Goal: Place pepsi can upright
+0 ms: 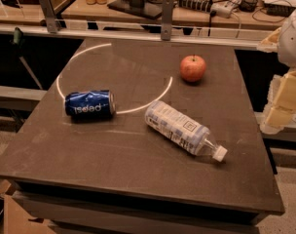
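Note:
The pepsi can (90, 104) is dark blue with white lettering. It lies on its side on the left half of the dark table (128, 169), with its silver top facing right. It rests on the edge of a ring of light. My gripper (282, 104) is at the right edge of the view, beyond the table's right side and well above it. It is far from the can and touches nothing.
A clear plastic bottle (182, 129) with a white cap lies on its side right of the can. A red apple (193, 68) stands at the back right. A bench (153, 9) with cables and a monitor stand runs behind the table.

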Action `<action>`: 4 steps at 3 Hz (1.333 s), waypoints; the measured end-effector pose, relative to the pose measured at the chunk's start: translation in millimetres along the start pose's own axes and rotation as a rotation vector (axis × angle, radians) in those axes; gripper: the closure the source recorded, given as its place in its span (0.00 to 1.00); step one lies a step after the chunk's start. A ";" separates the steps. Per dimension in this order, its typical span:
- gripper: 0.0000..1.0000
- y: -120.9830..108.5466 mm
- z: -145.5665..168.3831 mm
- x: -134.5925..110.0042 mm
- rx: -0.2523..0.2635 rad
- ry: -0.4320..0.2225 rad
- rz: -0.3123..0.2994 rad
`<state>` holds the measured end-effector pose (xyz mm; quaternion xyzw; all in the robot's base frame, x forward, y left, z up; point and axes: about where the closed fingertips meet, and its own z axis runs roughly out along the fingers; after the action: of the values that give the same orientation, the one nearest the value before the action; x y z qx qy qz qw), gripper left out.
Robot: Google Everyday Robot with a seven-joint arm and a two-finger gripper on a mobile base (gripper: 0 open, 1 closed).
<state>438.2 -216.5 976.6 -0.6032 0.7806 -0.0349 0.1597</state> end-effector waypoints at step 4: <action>0.00 8.9 46.6 -120.4 -0.037 0.007 -0.015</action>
<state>470.1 -93.0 955.2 -0.6116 0.7773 -0.0238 0.1457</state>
